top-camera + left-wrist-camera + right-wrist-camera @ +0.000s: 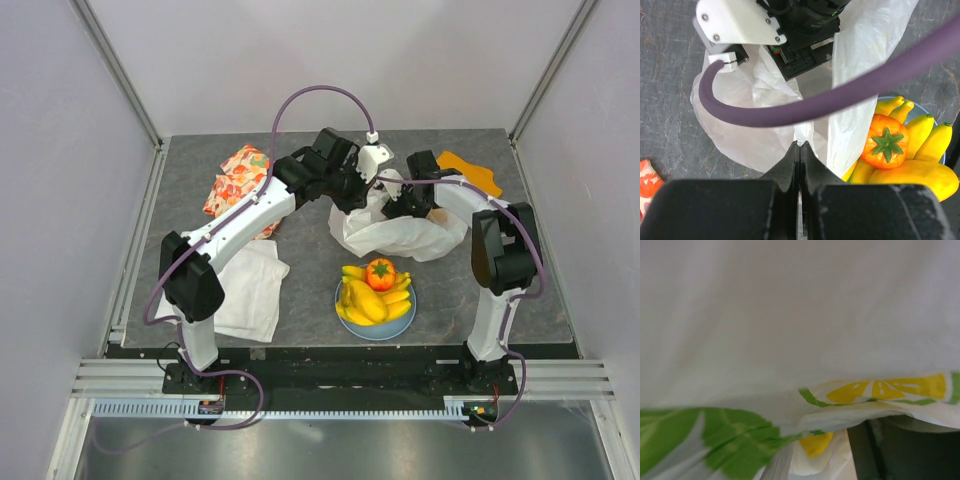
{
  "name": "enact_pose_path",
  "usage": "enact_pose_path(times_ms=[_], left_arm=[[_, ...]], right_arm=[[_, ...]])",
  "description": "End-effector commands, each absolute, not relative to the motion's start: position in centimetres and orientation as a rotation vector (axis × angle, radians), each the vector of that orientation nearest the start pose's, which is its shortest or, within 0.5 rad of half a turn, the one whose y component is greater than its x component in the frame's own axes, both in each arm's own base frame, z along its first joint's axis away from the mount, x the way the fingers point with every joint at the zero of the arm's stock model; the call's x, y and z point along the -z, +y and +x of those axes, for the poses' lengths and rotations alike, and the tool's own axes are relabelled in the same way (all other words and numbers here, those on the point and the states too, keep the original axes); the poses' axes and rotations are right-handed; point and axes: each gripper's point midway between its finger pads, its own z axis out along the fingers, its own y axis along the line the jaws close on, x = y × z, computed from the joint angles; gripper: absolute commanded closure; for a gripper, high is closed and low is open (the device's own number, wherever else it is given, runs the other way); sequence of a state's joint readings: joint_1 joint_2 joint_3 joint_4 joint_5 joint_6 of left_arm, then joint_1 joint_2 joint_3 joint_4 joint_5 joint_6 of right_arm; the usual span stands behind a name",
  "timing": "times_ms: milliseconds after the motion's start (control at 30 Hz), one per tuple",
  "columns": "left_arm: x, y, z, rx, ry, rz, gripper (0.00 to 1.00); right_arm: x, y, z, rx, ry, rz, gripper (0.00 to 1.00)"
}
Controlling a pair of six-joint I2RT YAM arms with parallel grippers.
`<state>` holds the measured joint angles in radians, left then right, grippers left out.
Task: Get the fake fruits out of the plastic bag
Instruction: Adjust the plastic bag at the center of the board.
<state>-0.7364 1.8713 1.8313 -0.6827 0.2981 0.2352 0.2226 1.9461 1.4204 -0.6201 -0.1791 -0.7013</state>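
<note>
A thin, crinkly white plastic bag (400, 238) lies crumpled in the middle of the dark grey stone-look tabletop (310, 265), a little toward the far edge. Both arms reach into it from either side.

The left gripper (800, 146) has its jaws pressed together, with a fold of the bag's film pinched at their tips so that part of the bag is drawn upward. The right gripper (408, 205) is buried in the bag's folds. Its wrist view is filled with white film bearing yellow citrus-slice and green leaf markings (875, 389), and its jaws are hidden, so I cannot tell whether they stand wide or narrow, or whether they hold anything.

Between the bag and the near edge sits a round light-blue plate (378, 337), just beside the bag's near side. On it lies a heap of glossy yellow plastic bananas (368, 303), and a red-orange round fruit with a green star-shaped top (380, 272) rests on top of them.

A flat white cloth (250, 295) lies toward the near left corner, partly under the left arm. An orange floral-patterned cloth (235, 180) is bunched near the far left corner. A flat orange-yellow piece (472, 172) lies near the far right corner, behind the right arm; what it is cannot be made out.
</note>
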Motion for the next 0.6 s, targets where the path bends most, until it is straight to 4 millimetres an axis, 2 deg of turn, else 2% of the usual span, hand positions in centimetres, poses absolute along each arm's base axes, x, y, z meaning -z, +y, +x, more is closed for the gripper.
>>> enact_pose_path(times_ms=[0, 67, 167, 200, 233, 267, 300, 333, 367, 400, 433, 467, 500, 533, 567], left_arm=[[-24.8, -37.2, 34.5, 0.598, 1.909, 1.219, 0.98], [-24.8, -37.2, 34.6, 0.591, 1.907, 1.218, 0.98], [-24.8, -37.1, 34.9, 0.579, 1.911, 1.21, 0.98], [-24.7, -37.1, 34.9, 0.578, 1.911, 1.209, 0.98], [-24.7, -37.0, 35.0, 0.572, 1.914, 1.207, 0.98], [-24.6, -37.0, 35.2, 0.562, 1.916, 1.203, 0.99], [-24.5, -36.9, 35.2, 0.56, 1.922, 1.2, 0.98], [-24.5, -36.9, 35.3, 0.556, 1.923, 1.195, 0.98], [-24.5, -36.9, 35.3, 0.551, 1.924, 1.193, 0.98], [-24.4, -36.9, 35.4, 0.548, 1.926, 1.19, 0.98], [-24.5, -36.9, 35.5, 0.544, 1.926, 1.185, 0.98], [-24.4, -36.7, 35.7, 0.531, 1.929, 1.179, 0.98], [-24.3, -36.7, 35.9, 0.519, 1.93, 1.173, 0.98], [-24.3, -36.6, 36.0, 0.51, 1.93, 1.17, 0.98], [-24.3, -36.5, 36.3, 0.496, 1.931, 1.161, 0.99]], right_arm=[[-3.4, 9.7, 42.3, -0.07, 2.413, -1.265, 0.28], [-2.9, 9.4, 42.3, -0.049, 2.434, -1.262, 0.31], [-2.8, 8.7, 42.3, 0.009, 2.447, -1.237, 0.26], [-2.8, 8.7, 42.3, 0.007, 2.443, -1.236, 0.31], [-2.9, 9.1, 42.1, -0.025, 2.436, -1.242, 0.4], [-4.0, 9.3, 42.3, -0.032, 2.412, -1.231, 0.57], [-4.9, 9.6, 42.3, -0.044, 2.398, -1.224, 0.59], [-6.1, 9.9, 42.6, -0.057, 2.379, -1.195, 0.6], [-8.5, 10.4, 42.7, -0.083, 2.329, -1.169, 0.6], [-9.7, 10.8, 42.1, -0.133, 2.323, -1.163, 0.6], [-12.2, 11.2, 42.7, -0.162, 2.273, -1.14, 0.6], [-14.9, 12.2, 42.1, -0.245, 2.212, -1.126, 0.6], [-16.2, 12.1, 41.3, -0.285, 2.209, -1.121, 0.6], [-18.8, 12.4, 41.1, -0.303, 2.151, -1.111, 0.6], [-20.0, 13.1, 40.4, -0.371, 2.119, -1.114, 0.59]])
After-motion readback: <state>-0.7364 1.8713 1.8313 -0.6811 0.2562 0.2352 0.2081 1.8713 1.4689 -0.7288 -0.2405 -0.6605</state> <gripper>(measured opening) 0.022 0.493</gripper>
